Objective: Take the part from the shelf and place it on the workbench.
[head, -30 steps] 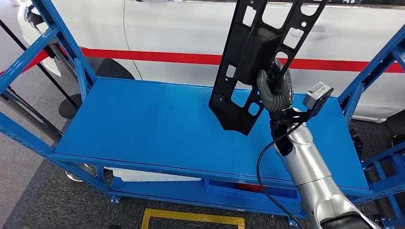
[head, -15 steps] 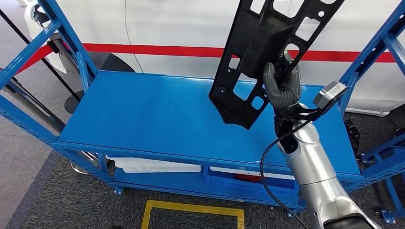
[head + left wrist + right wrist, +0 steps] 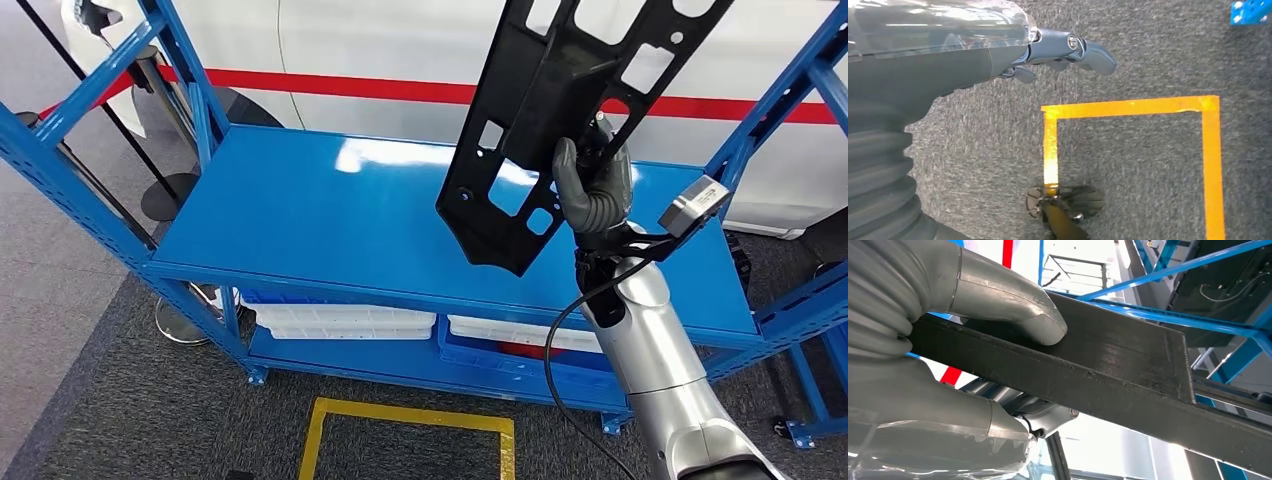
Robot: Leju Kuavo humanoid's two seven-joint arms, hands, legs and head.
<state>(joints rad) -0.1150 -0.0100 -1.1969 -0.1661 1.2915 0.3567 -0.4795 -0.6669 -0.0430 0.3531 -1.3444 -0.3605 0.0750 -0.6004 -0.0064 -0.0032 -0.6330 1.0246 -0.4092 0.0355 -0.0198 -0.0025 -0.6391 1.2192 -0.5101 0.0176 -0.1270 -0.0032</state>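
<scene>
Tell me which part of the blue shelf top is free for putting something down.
The blue metal shelf top lies bare from its left uprights across to the black perforated plastic part. The right side is crowded: the right robot hand holds that part above it.

A blue metal shelf rack (image 3: 380,215) stands on dark grey carpet (image 3: 150,420), and its flat top board shines with a pale reflection of light. On the lower level lie white trays (image 3: 340,322) and a blue bin (image 3: 520,370), and behind the rack stands a white car (image 3: 400,50) with a red barrier belt stretched in front of it. On the carpet in front of the rack a square of yellow tape (image 3: 410,425) is marked, and to the left the floor changes to lighter grey tiles (image 3: 50,270).
</scene>
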